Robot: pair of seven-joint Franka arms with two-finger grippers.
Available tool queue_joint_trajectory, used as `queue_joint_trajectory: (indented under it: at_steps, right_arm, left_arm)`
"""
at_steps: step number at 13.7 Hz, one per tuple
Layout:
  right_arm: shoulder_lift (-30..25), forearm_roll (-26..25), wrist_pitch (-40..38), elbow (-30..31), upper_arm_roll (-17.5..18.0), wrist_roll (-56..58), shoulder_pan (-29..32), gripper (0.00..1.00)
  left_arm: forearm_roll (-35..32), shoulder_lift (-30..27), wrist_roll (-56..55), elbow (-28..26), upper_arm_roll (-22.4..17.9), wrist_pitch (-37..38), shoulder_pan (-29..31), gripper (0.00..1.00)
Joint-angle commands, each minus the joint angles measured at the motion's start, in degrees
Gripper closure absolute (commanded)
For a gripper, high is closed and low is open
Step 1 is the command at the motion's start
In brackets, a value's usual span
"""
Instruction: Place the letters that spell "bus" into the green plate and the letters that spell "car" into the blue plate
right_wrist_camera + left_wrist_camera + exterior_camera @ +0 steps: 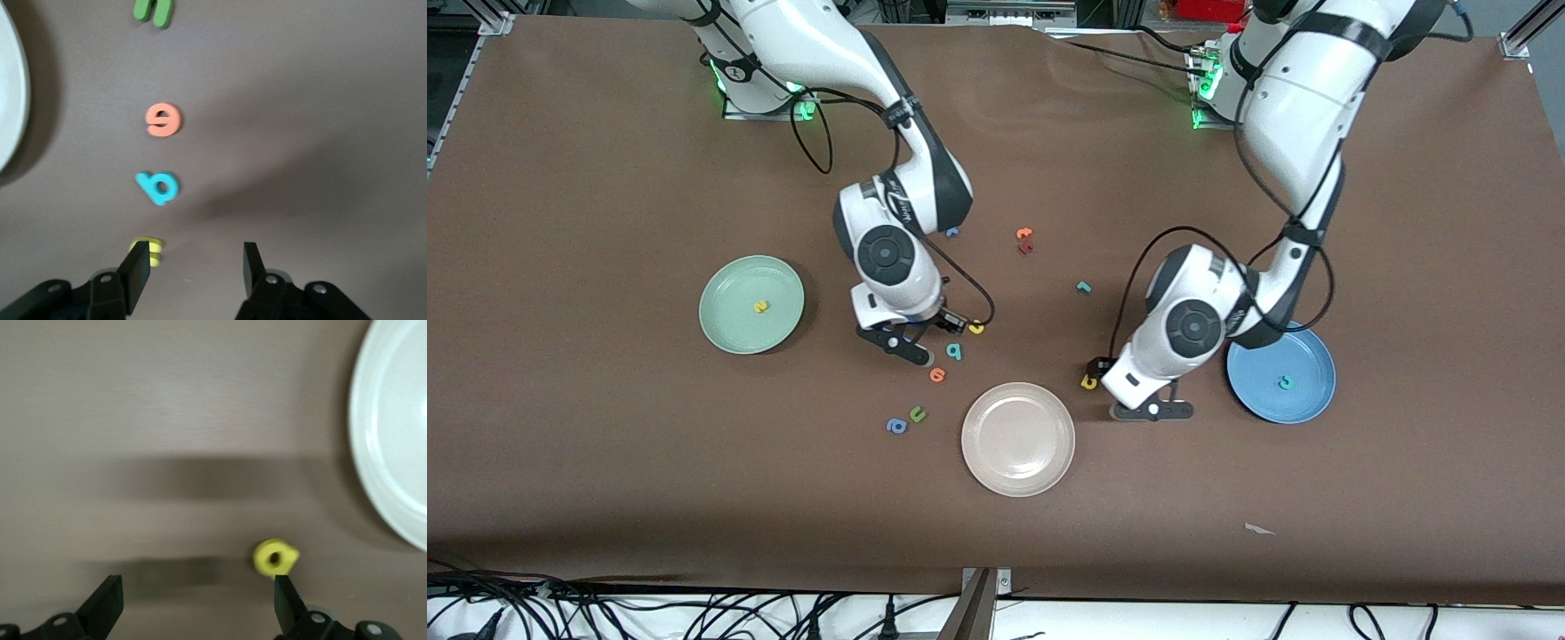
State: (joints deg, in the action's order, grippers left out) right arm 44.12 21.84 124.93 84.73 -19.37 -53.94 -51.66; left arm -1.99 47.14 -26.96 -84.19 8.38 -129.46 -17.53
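The cream plate (1017,438) lies nearest the camera, bare. Just beyond its rim toward the right arm's end sit a blue "a" (895,426) and a green "u" (918,414) side by side, with an orange letter (937,374) a little farther up.

The left gripper (1152,411) hovers low over the table between the cream plate and the blue plate (1307,404), its fingers spread wide and holding nothing. The yellow "a" (1088,381) lies on the table just beside it; in the left wrist view the letter (275,557) sits close to one fingertip, not between the two. The blue plate holds the teal "c" (1285,382).

The right gripper (907,348) hangs low over the table by the teal "b" (954,351), fingers apart and empty. In the right wrist view the yellow "u" (151,252) peeks out at one fingertip, with the "b" (158,187), the orange letter (163,120) and the green "u" (153,11) lined up past it. From the front the yellow "u" (976,327) lies just beside the "b".

The green plate (751,304) at the right arm's end holds the yellow "s" (760,307).

Farther back, the thin teal "r" (1083,286) lies alone on the table. Farthest are an orange letter (1024,234) touching a dark red one (1025,248), and a small blue letter (951,232) beside the right arm.
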Motion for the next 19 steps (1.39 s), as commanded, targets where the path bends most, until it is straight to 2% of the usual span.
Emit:
queue_joint_trajectory:
  at_steps: [1,4,6,8,11,16,17,19]
  right_arm:
    - [4.12,1.02,5.74,-3.26,2.14,-7.57,0.33,0.35]
    - [7.46,1.02,7.79,-6.32,3.72,-11.45,0.41,0.35]
    - [8.26,1.02,7.79,-6.6,4.25,-11.37,0.41,0.35]
    - [8.27,0.58,7.17,-6.51,4.25,-11.1,0.33,0.36]
    - [8.26,0.14,7.08,-6.16,4.25,-11.01,0.24,0.46]
    - [8.26,-0.04,6.29,-5.46,5.22,-10.75,-0.11,0.47]
    - [8.26,-0.21,6.29,-5.37,5.22,-10.75,-0.11,0.52]
    - [8.18,-1.44,6.2,-5.28,5.22,-10.75,-0.2,0.68]
  left_arm:
    - [1.02,4.45,-2.29,6.84,-0.99,0.7,-2.15,0.0]
    - [0.76,5.77,-2.57,8.34,-1.17,0.7,-2.68,0.04]
    - [0.85,5.95,-2.83,8.61,-3.09,0.7,-4.52,0.11]
    - [0.76,6.04,-3.62,8.52,-3.72,0.78,-5.49,0.21]
    - [0.76,6.04,-3.71,8.52,-3.72,0.87,-5.5,0.4]
    - [0.76,6.04,-4.59,8.52,-3.72,0.96,-6.02,0.58]
    - [0.76,6.04,-4.76,8.43,-3.72,0.96,-6.28,0.64]
    - [0.67,6.04,-5.2,8.26,-3.72,0.87,-6.29,0.71]
